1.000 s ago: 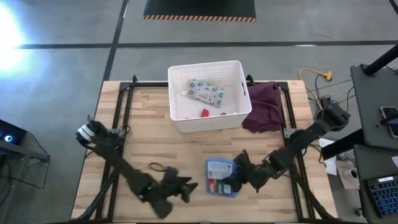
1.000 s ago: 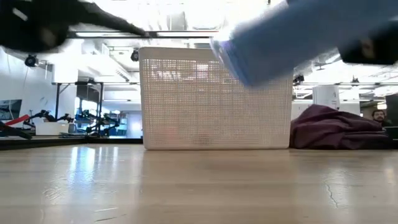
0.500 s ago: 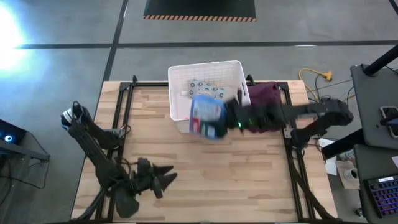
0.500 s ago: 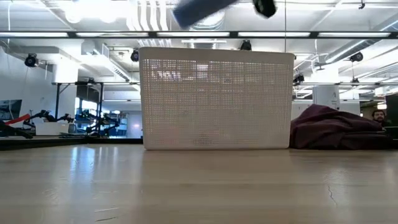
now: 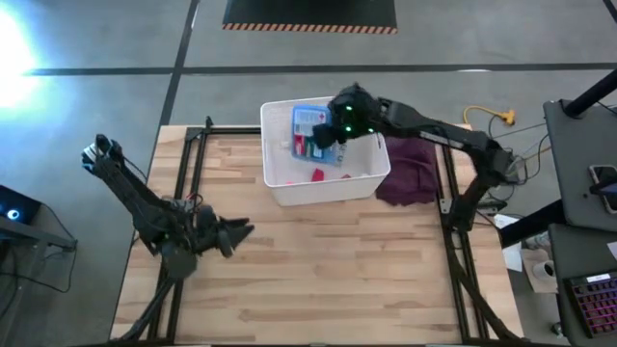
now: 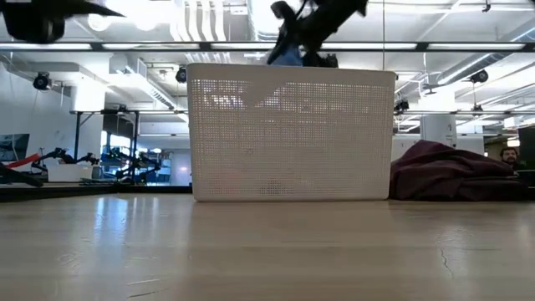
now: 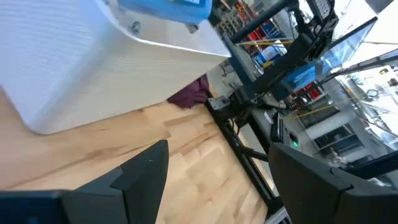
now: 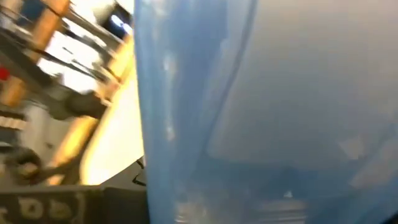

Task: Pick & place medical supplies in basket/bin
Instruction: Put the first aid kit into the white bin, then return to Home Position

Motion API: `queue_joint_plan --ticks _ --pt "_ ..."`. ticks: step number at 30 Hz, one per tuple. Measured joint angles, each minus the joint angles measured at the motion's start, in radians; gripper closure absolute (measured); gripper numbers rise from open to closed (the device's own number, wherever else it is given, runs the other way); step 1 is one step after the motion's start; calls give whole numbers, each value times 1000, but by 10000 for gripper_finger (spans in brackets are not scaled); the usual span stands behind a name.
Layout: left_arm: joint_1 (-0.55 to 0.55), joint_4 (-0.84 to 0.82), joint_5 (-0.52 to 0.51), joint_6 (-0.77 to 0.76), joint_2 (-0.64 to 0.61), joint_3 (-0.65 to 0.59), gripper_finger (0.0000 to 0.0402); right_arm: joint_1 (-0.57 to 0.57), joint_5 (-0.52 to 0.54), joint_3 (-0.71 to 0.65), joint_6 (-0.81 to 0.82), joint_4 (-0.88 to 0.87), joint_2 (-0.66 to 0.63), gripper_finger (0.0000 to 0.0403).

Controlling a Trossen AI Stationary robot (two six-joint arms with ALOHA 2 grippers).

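Note:
The flat blue first-aid box (image 5: 308,133), red-white label up, hangs in the air over the white ribbed tub (image 5: 328,183). In the low view the box (image 6: 288,57) shows just above the tub's rim (image 6: 292,73). My right gripper (image 5: 335,128) is shut on it, reaching in from the table's right. The box (image 8: 249,112) fills the right wrist view. A small red item (image 5: 316,174) lies on the tub's floor. My left gripper (image 5: 239,231) is open and high over the table, left of centre. Its fingers (image 7: 140,174) point toward the tub (image 7: 87,62). My right gripper holds the blue first-aid box by its right-hand side (image 5: 328,130), coming roughly level from the table's right. The box is lifted clear, above the tub's opening, and lies nearly flat with its label up. The gripper's body hides the fingers.
The dark purple cloth (image 5: 410,164) lies heaped on the table against the tub's right wall and shows in the low view (image 6: 451,171). Bare wooden tabletop (image 5: 337,270) stretches between the tub and the near edge. Black frame rails (image 5: 448,222) run along both table sides.
My right gripper lifted the blue box off the table's near middle and swung it up toward the far edge, until it hangs over the tub. My left gripper drew back from the near middle toward the table's left and a little farther off, and stayed open.

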Motion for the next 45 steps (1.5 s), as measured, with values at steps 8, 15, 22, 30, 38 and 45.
queue_joint_plan --ticks 8,15,22,30,38,45 --pt "182 320 300 284 -346 -316 146 -53 16 241 -104 -213 202 157" --pt "401 528 559 449 -536 -474 146 -58 69 388 -120 -337 252 96" --pt "440 525 605 433 -571 -502 146 -36 234 382 -199 -515 168 90" --pt "439 527 605 404 -568 -504 146 91 299 250 -325 -540 -72 105" --pt "439 526 605 402 -567 -502 146 314 450 -36 -411 -504 -451 113" --pt "438 785 827 867 -566 -503 146 518 425 -184 -202 -469 -767 108"
